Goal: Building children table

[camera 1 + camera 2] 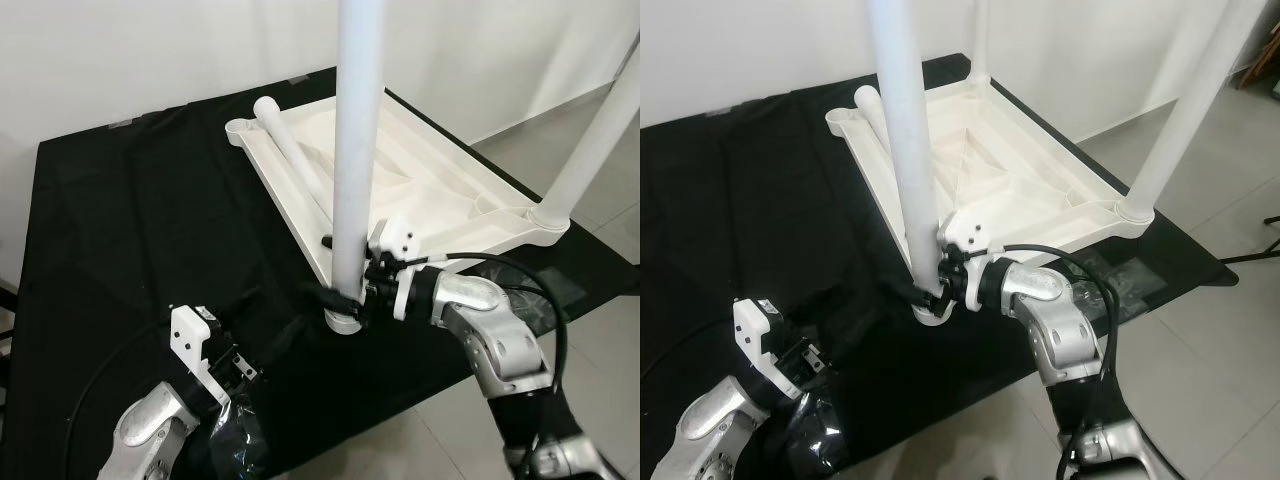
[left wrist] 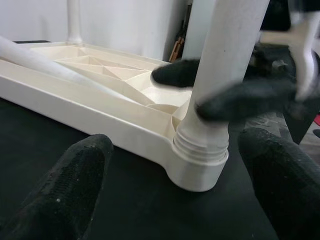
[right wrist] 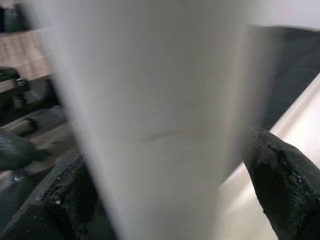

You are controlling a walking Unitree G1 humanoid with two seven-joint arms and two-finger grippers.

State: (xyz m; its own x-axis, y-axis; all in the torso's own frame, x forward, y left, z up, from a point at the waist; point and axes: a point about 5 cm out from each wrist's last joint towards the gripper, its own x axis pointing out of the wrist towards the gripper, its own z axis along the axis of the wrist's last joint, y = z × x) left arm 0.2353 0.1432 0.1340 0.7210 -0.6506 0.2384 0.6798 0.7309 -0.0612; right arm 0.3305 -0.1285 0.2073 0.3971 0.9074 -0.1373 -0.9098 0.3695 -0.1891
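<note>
Table top, upside down on the black cloth, sits at my 12 to 1 o'clock, and the leg I'm working on stands upright in its nearest corner socket.

Nearest me, at 7 o'clock, my left gripper hovers low over the cloth with its fingers spread and holding nothing. From its wrist camera the socket is straight ahead, near but not touching.

Next out, at about 1 o'clock, my right gripper reaches in from the right and is open around the leg just above the socket. The leg's long axis runs vertically, out of the top of the head views. Thread rings show at the leg's foot in the left wrist view, so I judge it is not fully seated. My right arm is plainly the nearer one for any turning or pushing down.

Further off, a loose leg lies flat in the table top towards 11 o'clock, and another fitted leg rises at 2 o'clock.

Open cloth lies to my left. The cloth edge and bare floor run close under my right arm, so I have little room there.
</note>
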